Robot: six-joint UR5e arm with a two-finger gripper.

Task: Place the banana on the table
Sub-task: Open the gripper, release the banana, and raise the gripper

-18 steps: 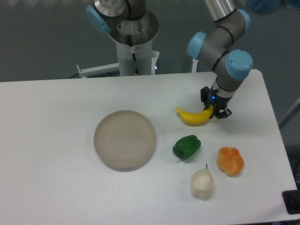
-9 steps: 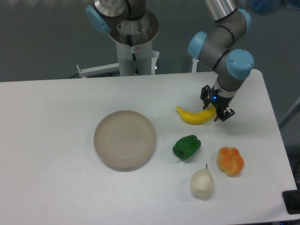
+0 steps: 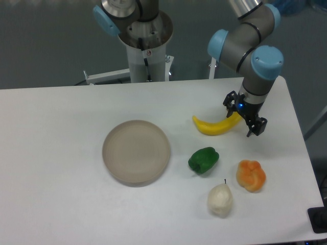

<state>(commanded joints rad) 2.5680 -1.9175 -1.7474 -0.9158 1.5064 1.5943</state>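
The yellow banana (image 3: 213,126) lies on the white table (image 3: 61,132), right of the plate and above the green pepper. My gripper (image 3: 244,114) hangs over the banana's right tip. Its two black fingers stand spread apart, one at the upper left and one at the lower right of that tip, so the gripper is open. The tip lies below the raised fingers, and they do not seem to press on it.
A round beige plate (image 3: 136,151) sits mid-table. A green pepper (image 3: 203,160), a lumpy orange fruit (image 3: 251,175) and a whitish pear-shaped item (image 3: 219,199) lie in front of the banana. The arm's base (image 3: 145,46) stands behind the table's far edge.
The fingers have spread apart and let go of the banana. The gripper and wrist have shifted a little to the right. The banana stays in the same spot.
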